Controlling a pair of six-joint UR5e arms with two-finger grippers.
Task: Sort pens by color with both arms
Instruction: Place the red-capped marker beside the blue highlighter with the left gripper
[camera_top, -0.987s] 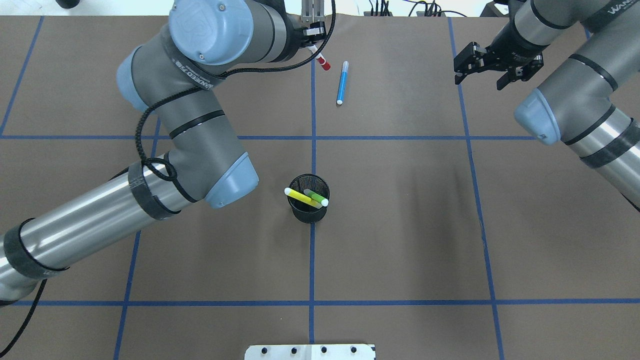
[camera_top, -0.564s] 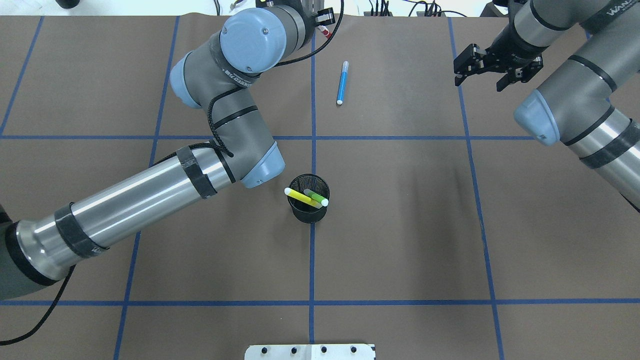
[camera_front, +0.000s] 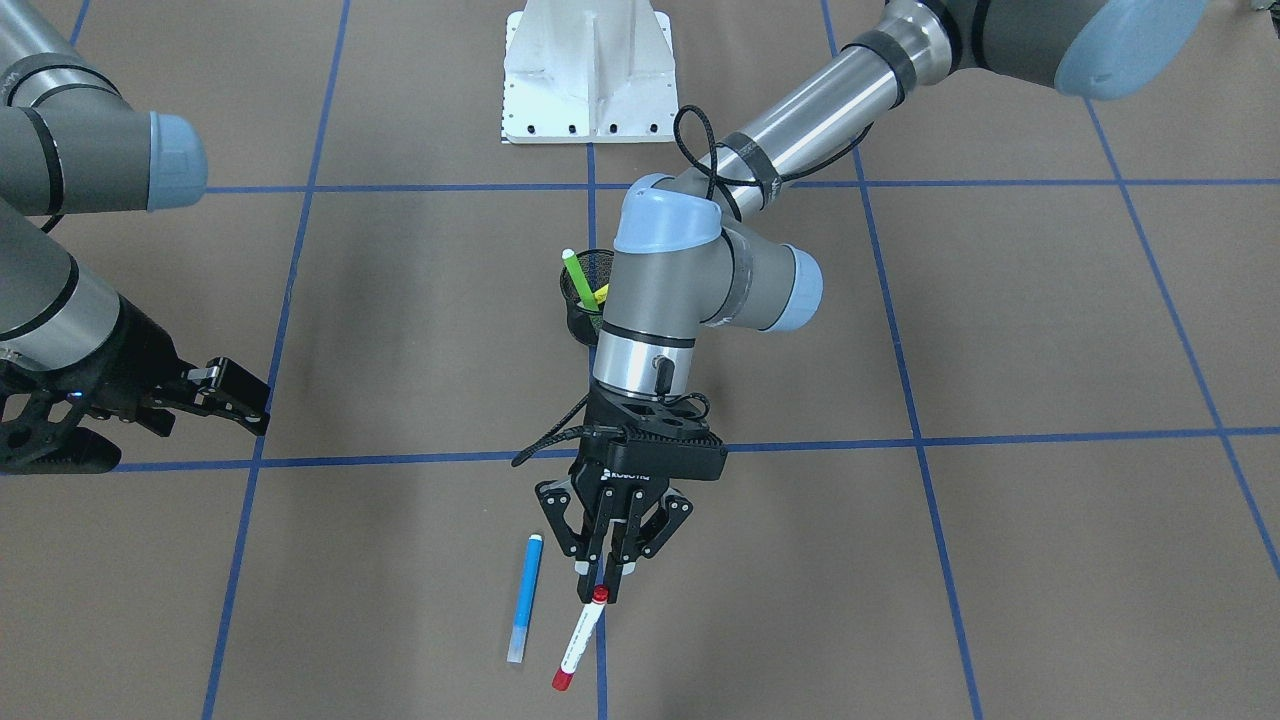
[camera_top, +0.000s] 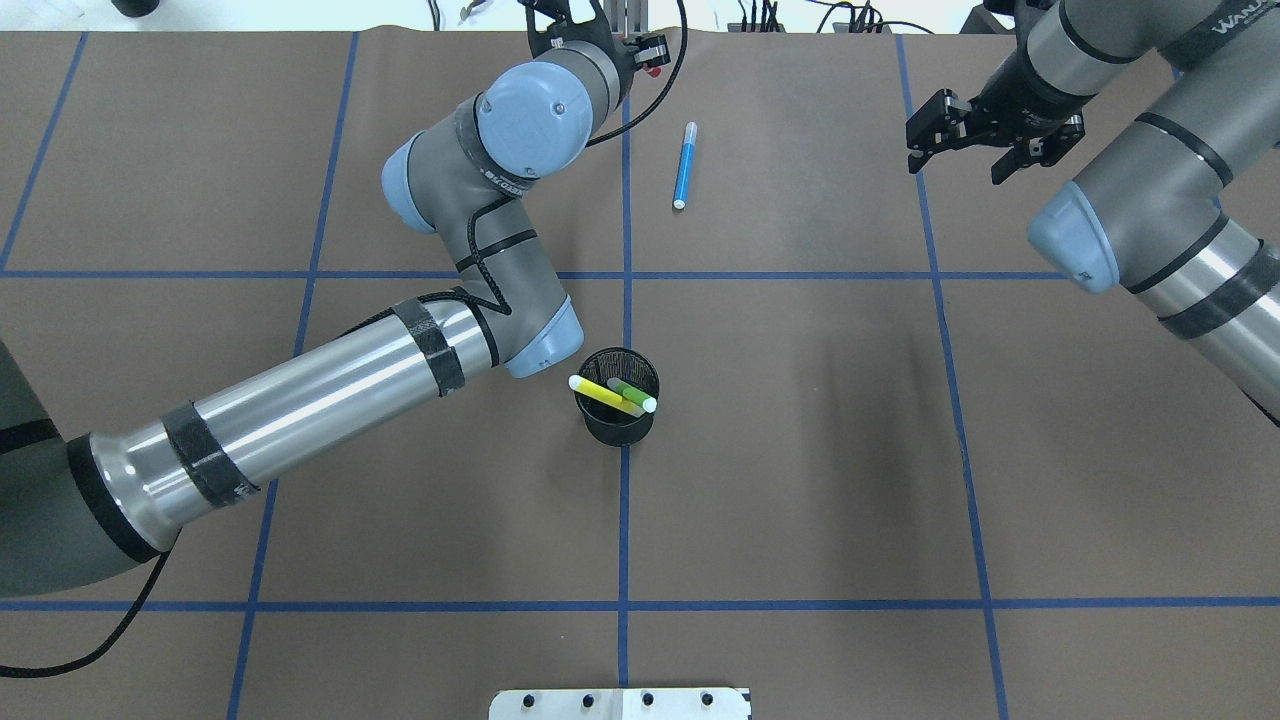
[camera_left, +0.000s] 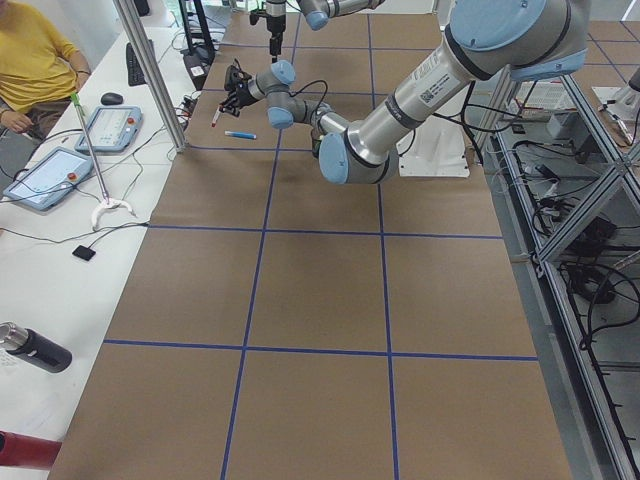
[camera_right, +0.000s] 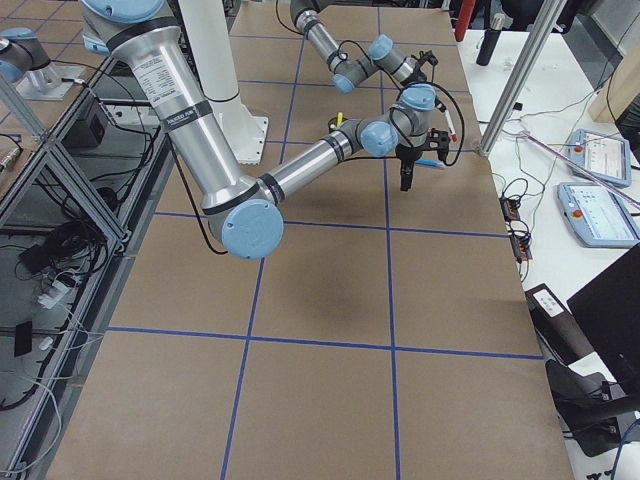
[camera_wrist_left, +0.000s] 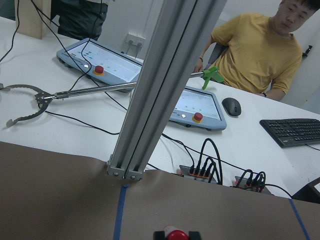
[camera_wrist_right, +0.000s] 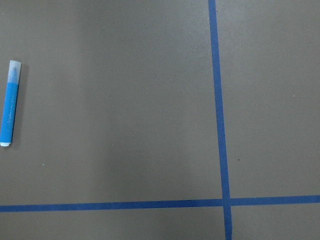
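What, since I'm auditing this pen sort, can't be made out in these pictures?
- Overhead view: the wrist of the left arm hides most of the left gripper and the red-capped pen; only a red end shows.
- Front-facing view: the left arm covers part of the mesh cup; the yellow pen is a sliver.
- Left wrist view: the bottom edge cuts off all but the pen's red cap.
- All views: the blue pen's print is too small to read.

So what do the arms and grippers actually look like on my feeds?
The left arm and right arm are silver tubes with grey joints, light blue caps and black bands; a black cable loops along the left one. The left gripper and right gripper are black, with linkage jaws.
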